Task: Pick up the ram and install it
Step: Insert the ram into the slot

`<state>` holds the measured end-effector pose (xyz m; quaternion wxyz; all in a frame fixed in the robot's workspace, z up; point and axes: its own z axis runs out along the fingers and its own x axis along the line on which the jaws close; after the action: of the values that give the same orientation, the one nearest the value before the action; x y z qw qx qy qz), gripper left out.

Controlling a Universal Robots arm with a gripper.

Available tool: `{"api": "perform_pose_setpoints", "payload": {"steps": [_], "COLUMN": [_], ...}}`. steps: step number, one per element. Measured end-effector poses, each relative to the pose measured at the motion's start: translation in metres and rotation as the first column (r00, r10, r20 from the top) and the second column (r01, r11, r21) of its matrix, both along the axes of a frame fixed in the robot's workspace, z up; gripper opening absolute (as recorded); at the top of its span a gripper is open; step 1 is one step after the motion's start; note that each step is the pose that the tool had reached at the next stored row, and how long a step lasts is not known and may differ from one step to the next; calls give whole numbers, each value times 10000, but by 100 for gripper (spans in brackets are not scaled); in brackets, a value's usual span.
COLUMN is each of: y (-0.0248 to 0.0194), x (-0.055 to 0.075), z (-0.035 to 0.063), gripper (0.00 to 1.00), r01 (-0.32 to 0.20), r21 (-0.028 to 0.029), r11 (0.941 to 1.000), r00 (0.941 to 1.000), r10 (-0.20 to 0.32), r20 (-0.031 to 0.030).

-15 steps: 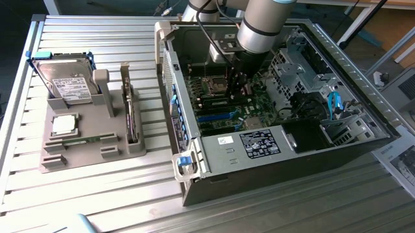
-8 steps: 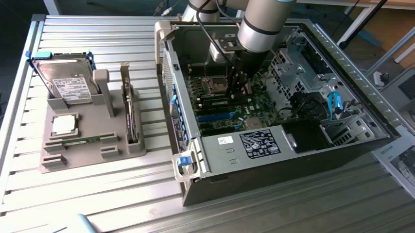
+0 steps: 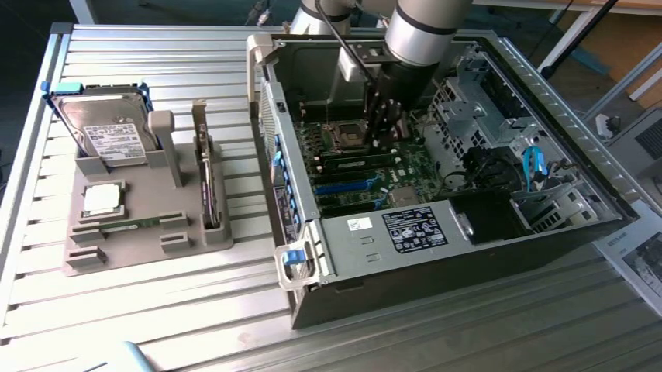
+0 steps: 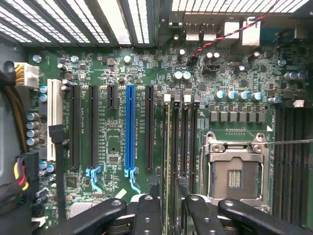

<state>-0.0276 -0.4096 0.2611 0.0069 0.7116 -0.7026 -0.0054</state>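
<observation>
Thin green ram (image 4: 168, 147) is standing on edge in a memory slot. It is sitting just beside the processor socket

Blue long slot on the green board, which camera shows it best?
The wrist view. It looks straight at the long blue plastic slot, showing it whole between black slots on the green circuit board. The exterior view shows it as a short blue strip deep inside the open grey metal computer case.

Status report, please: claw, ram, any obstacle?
Claw open above the motherboard. Ram upright in a memory slot, between the fingers, not gripped. Processor socket beside it, clear of the claw.
</observation>
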Motion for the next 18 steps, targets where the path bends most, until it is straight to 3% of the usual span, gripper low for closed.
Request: {"api": "perform_pose_setpoints", "payload": {"steps": [13, 18], "y": [0, 0], "x": [0, 0], "z": [452, 453], "gripper": [27, 27], "r01": [0, 0], "r21": [-4, -4], "r11": [10000, 10000], "r00": [10000, 10000], "r10": [0, 0], "r20": [0, 0]}}
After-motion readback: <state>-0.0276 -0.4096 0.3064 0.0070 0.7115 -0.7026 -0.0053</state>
